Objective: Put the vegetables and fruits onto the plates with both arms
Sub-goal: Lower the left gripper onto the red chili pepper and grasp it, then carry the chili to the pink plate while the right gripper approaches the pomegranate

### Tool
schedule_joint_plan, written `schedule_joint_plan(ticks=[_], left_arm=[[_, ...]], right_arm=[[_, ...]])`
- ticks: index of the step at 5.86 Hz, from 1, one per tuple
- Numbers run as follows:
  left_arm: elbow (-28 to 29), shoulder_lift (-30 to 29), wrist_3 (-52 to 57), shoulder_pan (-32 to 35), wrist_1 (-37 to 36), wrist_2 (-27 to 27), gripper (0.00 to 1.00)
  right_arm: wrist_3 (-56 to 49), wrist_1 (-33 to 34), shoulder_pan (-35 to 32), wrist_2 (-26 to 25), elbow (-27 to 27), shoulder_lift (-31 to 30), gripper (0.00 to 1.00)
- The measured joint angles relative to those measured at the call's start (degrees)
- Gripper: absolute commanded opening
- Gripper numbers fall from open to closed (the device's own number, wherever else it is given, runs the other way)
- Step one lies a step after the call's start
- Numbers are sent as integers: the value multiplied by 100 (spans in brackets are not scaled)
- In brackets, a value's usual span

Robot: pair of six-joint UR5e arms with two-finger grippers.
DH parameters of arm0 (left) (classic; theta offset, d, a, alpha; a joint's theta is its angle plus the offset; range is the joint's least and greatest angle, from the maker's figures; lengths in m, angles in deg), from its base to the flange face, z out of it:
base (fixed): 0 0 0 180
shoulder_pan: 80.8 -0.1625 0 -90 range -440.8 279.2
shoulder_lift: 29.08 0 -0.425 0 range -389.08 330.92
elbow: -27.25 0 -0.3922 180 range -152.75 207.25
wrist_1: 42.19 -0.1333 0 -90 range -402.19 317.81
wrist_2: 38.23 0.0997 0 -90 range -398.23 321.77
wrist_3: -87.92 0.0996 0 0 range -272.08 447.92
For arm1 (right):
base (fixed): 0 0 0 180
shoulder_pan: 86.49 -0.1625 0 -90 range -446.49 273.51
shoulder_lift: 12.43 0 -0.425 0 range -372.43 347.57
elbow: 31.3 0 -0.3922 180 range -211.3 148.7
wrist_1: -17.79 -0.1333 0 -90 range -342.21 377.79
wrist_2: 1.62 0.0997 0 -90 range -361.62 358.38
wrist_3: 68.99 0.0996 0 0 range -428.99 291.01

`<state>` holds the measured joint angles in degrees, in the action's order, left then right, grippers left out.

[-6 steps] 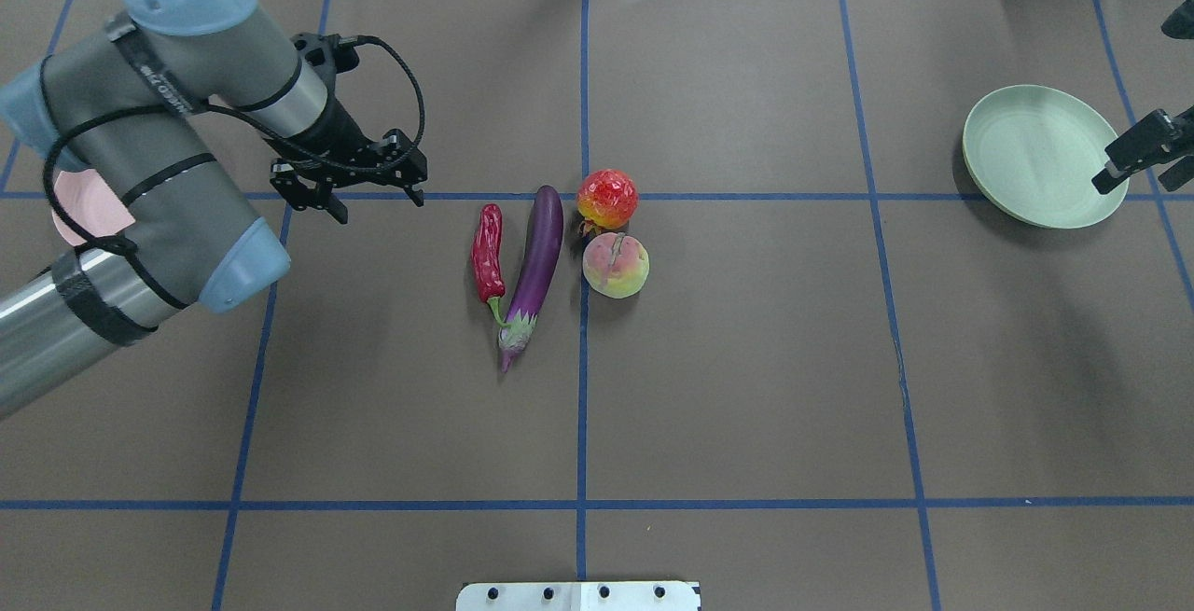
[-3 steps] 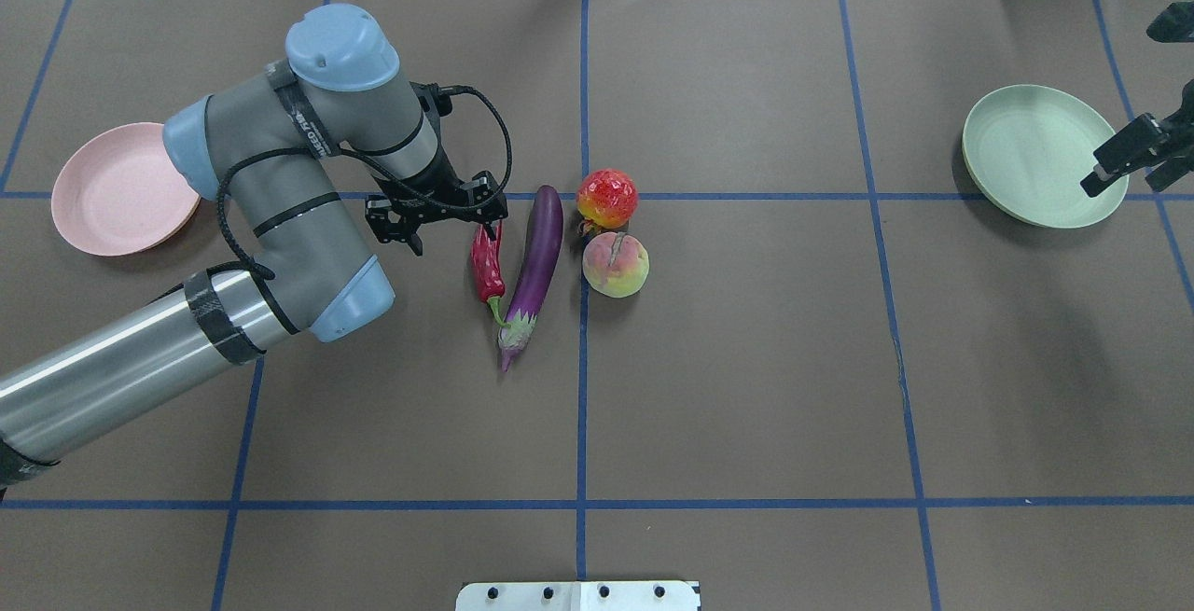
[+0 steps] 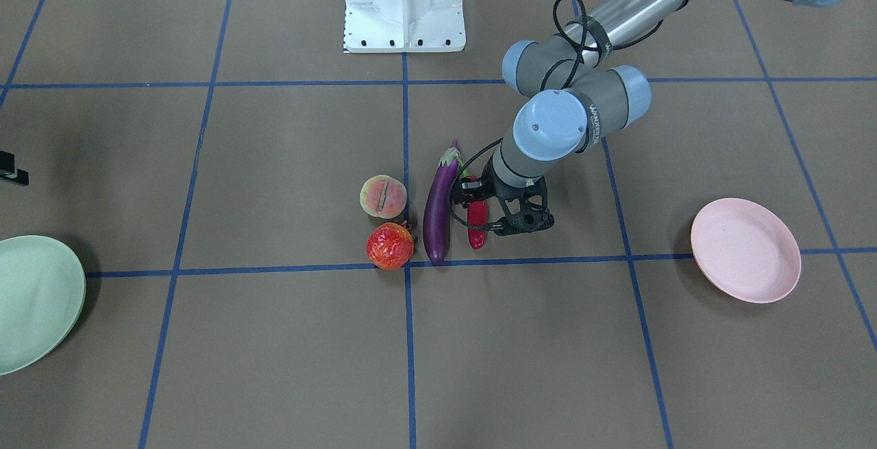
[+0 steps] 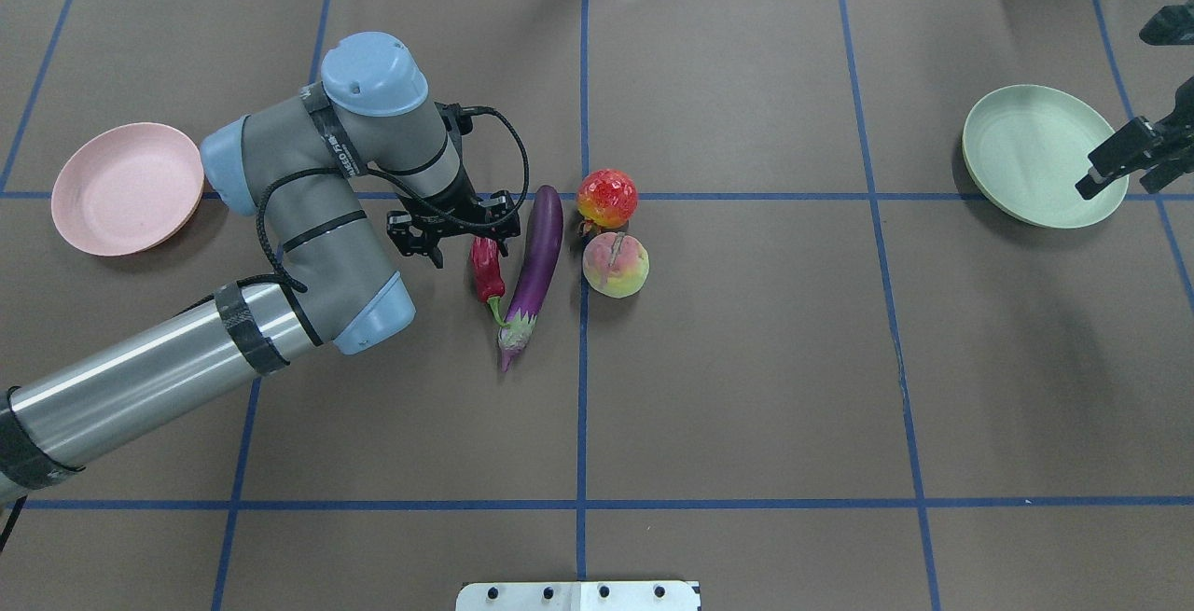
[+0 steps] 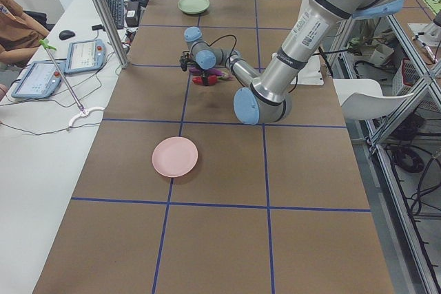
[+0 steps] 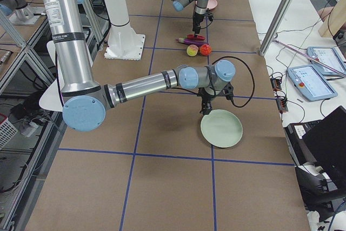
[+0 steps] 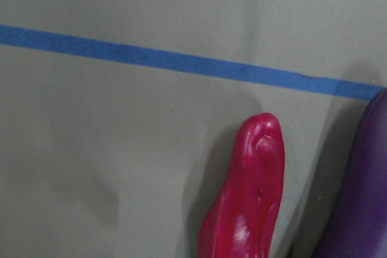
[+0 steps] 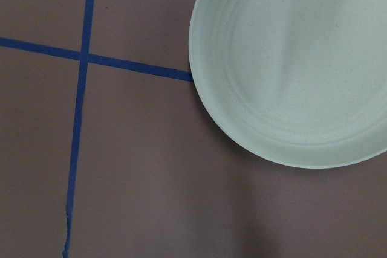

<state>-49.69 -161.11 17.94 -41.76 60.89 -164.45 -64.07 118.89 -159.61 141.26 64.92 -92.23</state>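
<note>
The red chili pepper (image 4: pixel 487 273) lies beside the purple eggplant (image 4: pixel 537 261) at the table's middle. The orange-red fruit (image 4: pixel 607 199) and the peach (image 4: pixel 616 264) sit just right of them. My left gripper (image 4: pixel 464 236) is open and low over the chili's far end, with its jaws on either side of it. The left wrist view shows the chili's tip (image 7: pixel 251 200) and the eggplant's edge (image 7: pixel 363 203). The pink plate (image 4: pixel 126 187) is far left and empty. The mint green plate (image 4: pixel 1035 152) is far right and empty. My right gripper (image 4: pixel 1124 159) hovers over its right rim and looks open and empty.
Blue tape lines (image 4: pixel 582 406) cross the brown table cover. The white robot base (image 3: pixel 404 3) stands at the near edge. The left arm's elbow (image 4: pixel 308 247) lies between the pink plate and the chili. Operators' tablets (image 5: pixel 52 67) lie on a side desk.
My left arm has swung right from beside the pink plate to the chili and come down over its far end. My right gripper has barely moved.
</note>
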Motion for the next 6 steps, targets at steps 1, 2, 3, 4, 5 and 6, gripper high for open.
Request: schedule_joint_plan(ticks=[1,2,3,4,5,6], left_arm=[[84,-20,1,-14,55,1,61],[118,-29,-1,-31,99,1,23],[130,-32,-8,-57,154,1,0],[115,-33,-16,-68,184,-1,0],[15,-31,-28,10,189,-11,0],[-170,37,-17,247,185,-36,0]], right_arm=[[0,1,12,-4,-5,0,100],[0,5,25,-6,-10,0,100],[0,6,36,-6,-18,-1,100],[0,7,45,-6,-22,-1,100],[0,4,49,-6,-16,11,100],[3,3,63,-9,-17,86,100]])
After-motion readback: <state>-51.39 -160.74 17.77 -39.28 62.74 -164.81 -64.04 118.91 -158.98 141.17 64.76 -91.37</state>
